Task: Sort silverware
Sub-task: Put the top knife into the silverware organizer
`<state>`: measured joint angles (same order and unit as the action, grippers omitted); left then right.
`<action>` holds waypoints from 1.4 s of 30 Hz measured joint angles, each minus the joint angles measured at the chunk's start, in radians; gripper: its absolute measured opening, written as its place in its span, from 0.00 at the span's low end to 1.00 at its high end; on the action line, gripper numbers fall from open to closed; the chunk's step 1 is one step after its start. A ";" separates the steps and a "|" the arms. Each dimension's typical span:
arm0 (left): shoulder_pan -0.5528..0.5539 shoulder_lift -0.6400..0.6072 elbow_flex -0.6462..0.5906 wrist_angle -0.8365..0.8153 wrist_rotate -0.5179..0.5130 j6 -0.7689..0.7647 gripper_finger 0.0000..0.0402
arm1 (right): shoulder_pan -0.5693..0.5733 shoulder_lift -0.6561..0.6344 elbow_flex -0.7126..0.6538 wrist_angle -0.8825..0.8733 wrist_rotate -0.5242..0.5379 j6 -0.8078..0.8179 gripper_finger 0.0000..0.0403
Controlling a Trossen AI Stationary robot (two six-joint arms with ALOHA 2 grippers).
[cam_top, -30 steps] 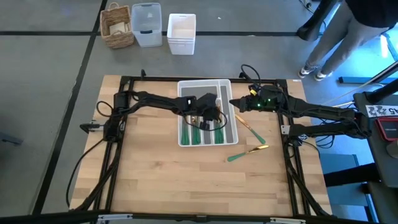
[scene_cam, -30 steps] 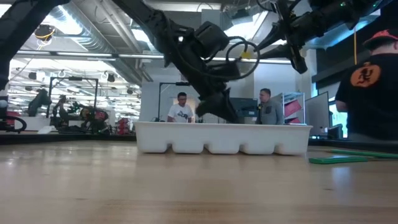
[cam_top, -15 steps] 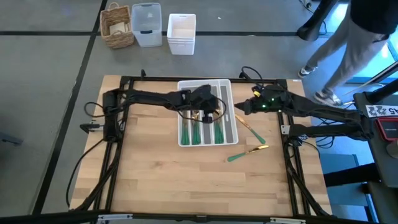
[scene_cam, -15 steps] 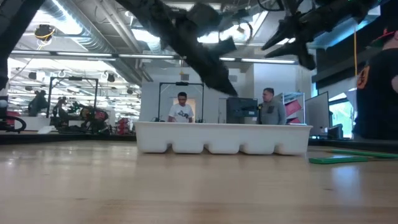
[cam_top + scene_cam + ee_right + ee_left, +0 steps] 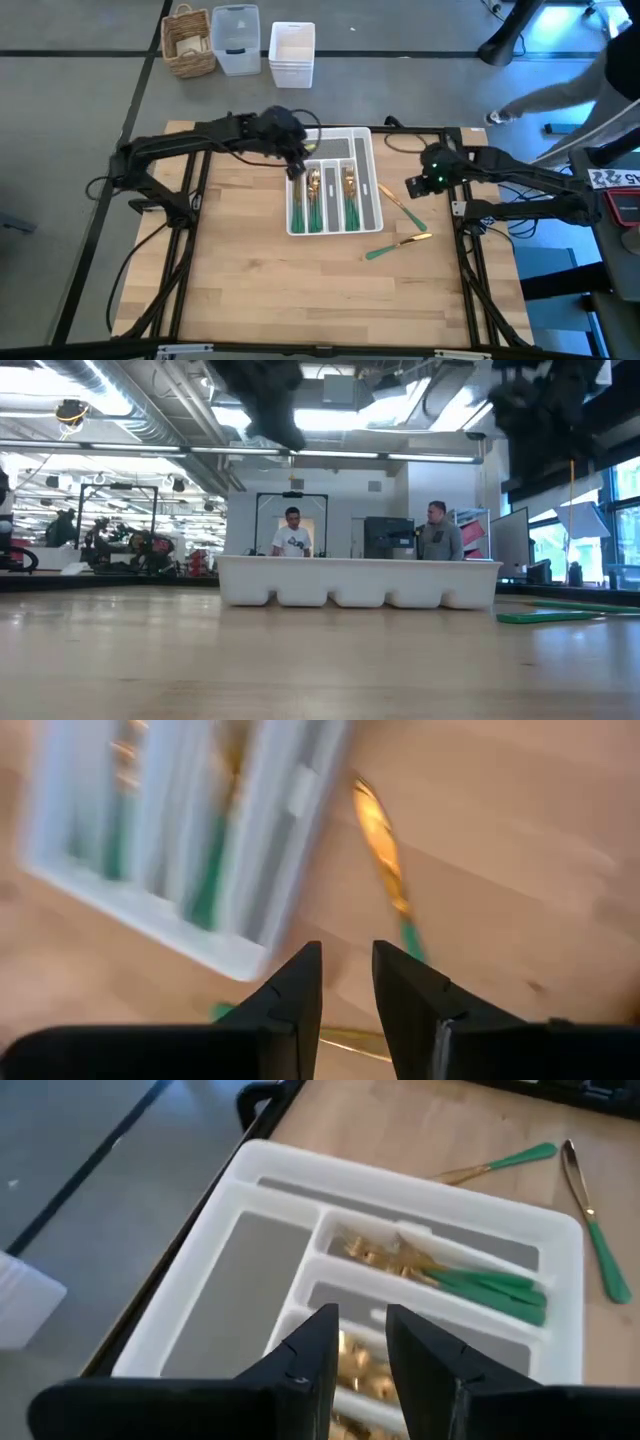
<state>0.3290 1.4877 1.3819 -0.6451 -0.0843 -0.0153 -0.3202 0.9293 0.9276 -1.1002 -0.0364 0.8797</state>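
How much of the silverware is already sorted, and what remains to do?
Most silverware already lies in the white cutlery tray. Nothing is in hand: the left gripper is open and empty over the tray, the right gripper open over the table. Two pieces remain on the table beside the tray.

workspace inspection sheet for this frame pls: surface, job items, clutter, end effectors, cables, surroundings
Surface: light wooden table inside a black frame.
Job's things: gold-headed, green-handled silverware lies in three slots of the white tray; two loose pieces rest on the wood to the tray's right.
Clutter: nothing seen on the table.
End effectors: left end effector hovers over the tray's far left corner, narrow gap, empty; right end effector hovers over the loose pieces, narrow gap, empty.
Cables: black cable loops at the table's far edge.
Surroundings: wicker basket and two bins on the floor; a person walks past at right.
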 joint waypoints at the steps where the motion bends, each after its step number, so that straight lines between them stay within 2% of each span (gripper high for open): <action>1: 0.004 -0.018 0.000 -0.024 0.001 -0.015 0.20 | 0.000 0.007 -0.021 -0.002 0.000 0.000 0.23; 5: 0.008 -0.062 0.000 -0.079 0.003 -0.057 0.20 | 0.000 0.037 -0.114 0.040 -0.001 0.001 0.23; 15: 0.003 -0.050 -0.001 -0.077 0.004 -0.060 0.20 | 0.000 0.139 -0.256 0.175 -0.037 0.001 0.23; 25: 0.003 -0.051 -0.001 -0.077 0.004 -0.049 0.20 | 0.000 0.283 -0.260 0.277 -0.027 -0.062 0.23; 34: 0.003 -0.051 -0.001 -0.077 0.004 -0.048 0.20 | 0.000 0.448 -0.260 0.300 -0.011 -0.119 0.23; 42: 0.003 -0.051 -0.001 -0.077 0.004 -0.048 0.20 | 0.000 0.521 -0.259 0.355 -0.020 -0.150 0.23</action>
<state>0.3317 1.4372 1.3811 -0.7223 -0.0807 -0.0635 -0.3202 1.4505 0.6689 -0.7452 -0.0567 0.7300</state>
